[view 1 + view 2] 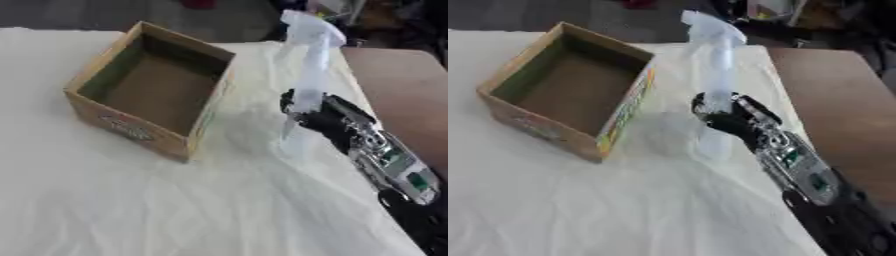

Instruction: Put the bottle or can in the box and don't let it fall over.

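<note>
I am wrapping my right robot hand [317,116] around the middle of the tall translucent plastic spray bottle [306,75], keeping it upright over the cream-covered worktop [175,200], just right of the open brown cardboard box [149,90] awaiting it

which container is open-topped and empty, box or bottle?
The box: a cardboard carton with no lid and a bare floor, standing on the cloth to the left. The clear spray bottle is capped by its nozzle and held upright in the right hand.
</note>
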